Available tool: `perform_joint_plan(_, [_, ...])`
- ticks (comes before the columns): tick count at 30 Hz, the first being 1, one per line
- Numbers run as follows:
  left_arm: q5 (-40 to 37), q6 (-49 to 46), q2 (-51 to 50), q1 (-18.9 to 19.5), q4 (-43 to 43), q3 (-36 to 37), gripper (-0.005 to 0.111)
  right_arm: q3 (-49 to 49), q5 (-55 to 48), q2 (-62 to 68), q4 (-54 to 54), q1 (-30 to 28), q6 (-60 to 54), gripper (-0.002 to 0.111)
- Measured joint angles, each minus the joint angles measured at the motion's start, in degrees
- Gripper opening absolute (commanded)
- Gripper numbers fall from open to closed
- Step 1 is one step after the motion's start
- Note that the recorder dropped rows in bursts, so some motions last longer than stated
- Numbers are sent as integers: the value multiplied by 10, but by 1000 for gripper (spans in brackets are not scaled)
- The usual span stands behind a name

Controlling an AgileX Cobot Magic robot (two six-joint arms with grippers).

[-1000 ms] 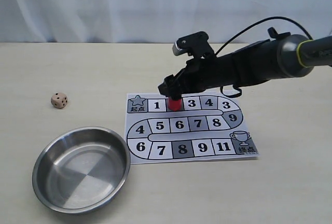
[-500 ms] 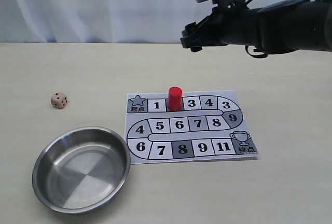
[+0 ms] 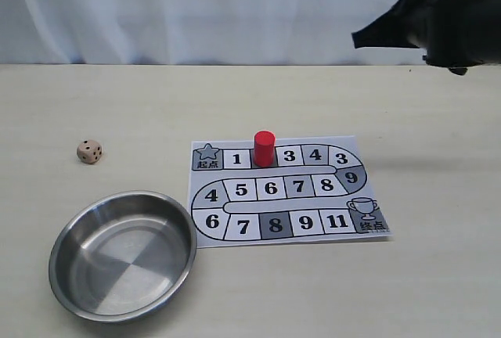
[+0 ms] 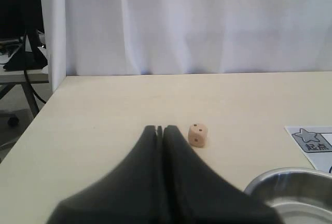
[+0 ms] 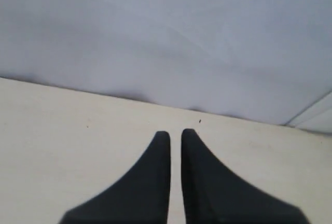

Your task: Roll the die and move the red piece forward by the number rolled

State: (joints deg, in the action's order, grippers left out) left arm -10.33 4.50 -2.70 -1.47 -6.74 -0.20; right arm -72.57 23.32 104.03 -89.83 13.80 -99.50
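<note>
Right claw (image 5: 175,134) narrow, empty, well apart from the red piece (image 3: 264,148); left claw (image 4: 160,128) closed near the die (image 4: 197,134).

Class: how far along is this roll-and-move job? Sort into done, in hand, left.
Looks done: the die rests on the table outside the bowl; the red piece stands on the board, on the square after 1. In hand: nothing; left gripper has shut, empty jaws and right gripper has slightly open, empty jaws. Left: probably nothing, though the die's top face is unreadable.

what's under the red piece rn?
The red piece stands upright on the paper board, on a dark square between square 1 and square 3. Only that square's edges show; whatever is printed on it is covered by the piece.
</note>
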Motion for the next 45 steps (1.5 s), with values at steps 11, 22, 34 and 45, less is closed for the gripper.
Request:
perform_joint_plan(11, [0,0,0,0,0,0,0,11,-47,0,-100,-115,-157,4])
perform_joint_plan(22, [0,0,0,0,0,0,0,11,14,0,-37,-217,-99,4])
perform_joint_plan(34, [0,0,0,0,0,0,0,20,-379,3,-102,-251,244,4])
perform_joint_plan(45, [0,0,0,0,0,0,0,-56,-644,8,556,-249,762,4])
